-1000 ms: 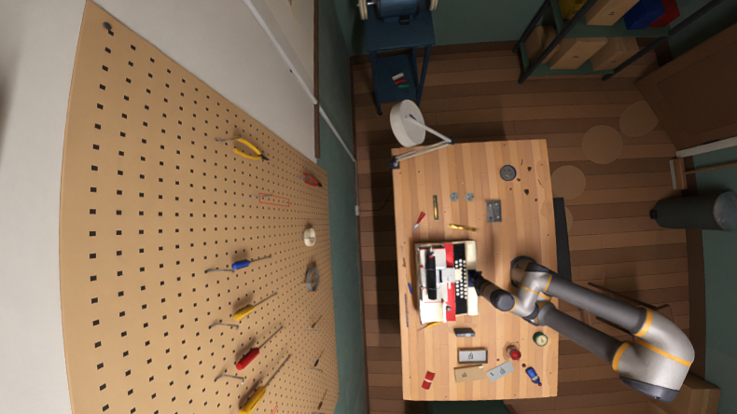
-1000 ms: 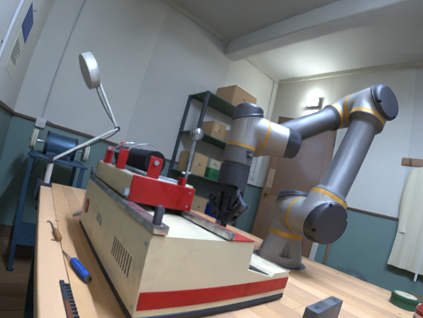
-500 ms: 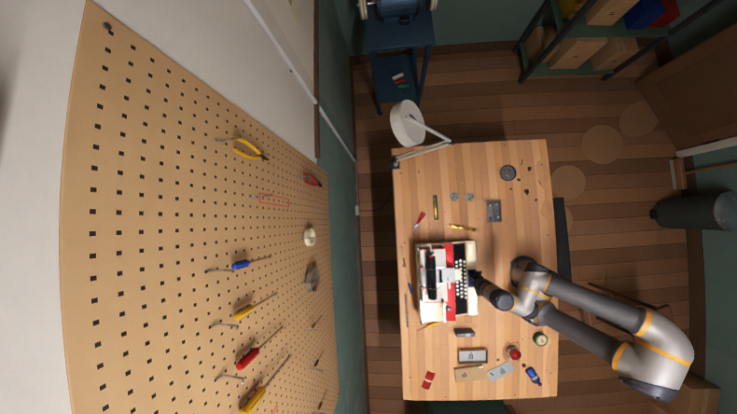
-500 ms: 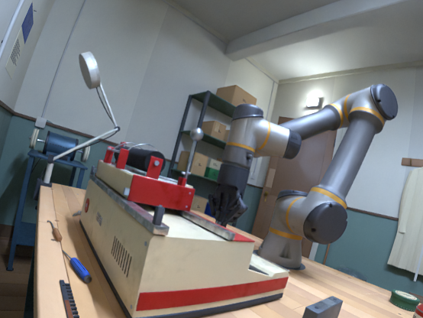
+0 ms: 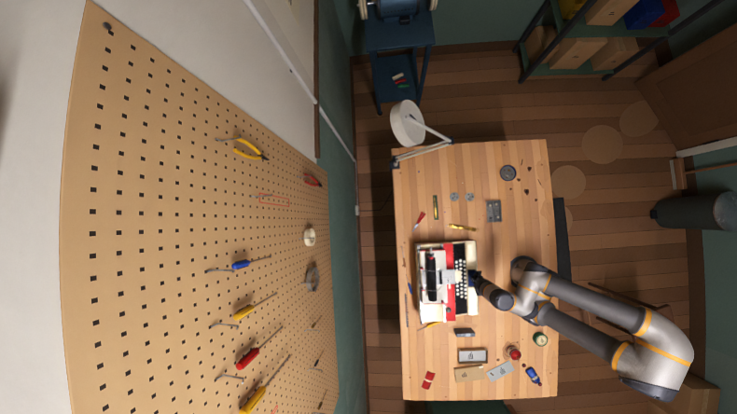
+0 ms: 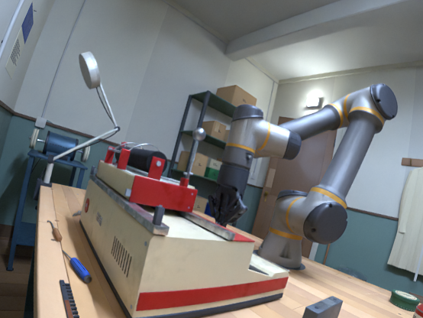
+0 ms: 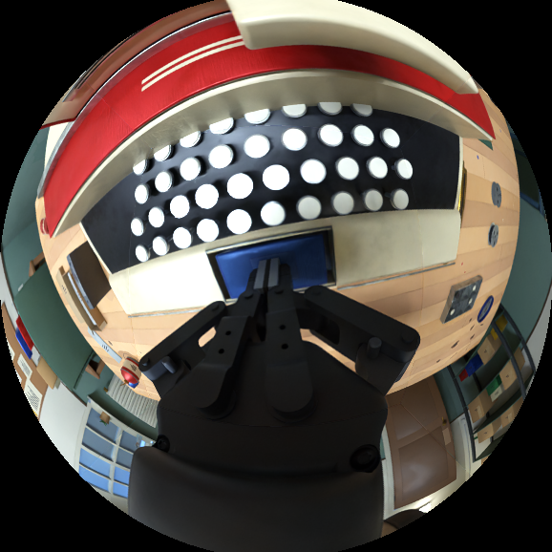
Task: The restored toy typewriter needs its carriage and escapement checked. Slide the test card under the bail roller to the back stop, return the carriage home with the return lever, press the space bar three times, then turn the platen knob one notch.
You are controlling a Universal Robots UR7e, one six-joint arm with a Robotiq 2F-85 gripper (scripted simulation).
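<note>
The blue space bar [image 7: 275, 263] sits in the cream front ledge of the toy typewriter [image 5: 446, 281], below rows of round white keys [image 7: 268, 177]. My gripper [image 7: 269, 263] is closed and empty, and its fingertips point down over the middle of the space bar. The typewriter is cream and red. Its red carriage [image 6: 152, 187] rides on top with the black platen [image 6: 143, 158] behind it. The return lever [image 6: 194, 153] stands upright with a silver ball on top. The test card and the platen knob are not clear to me from here.
The wooden workbench [image 5: 474, 268] holds small tools and parts around the typewriter: a hinge [image 5: 493, 210], a blue screwdriver [image 6: 76, 267], small boxes [image 5: 472, 355] and a green tin [image 5: 539, 338]. A desk lamp [image 5: 408, 123] stands at the far corner, and a pegboard [image 5: 196, 231] hangs on the wall.
</note>
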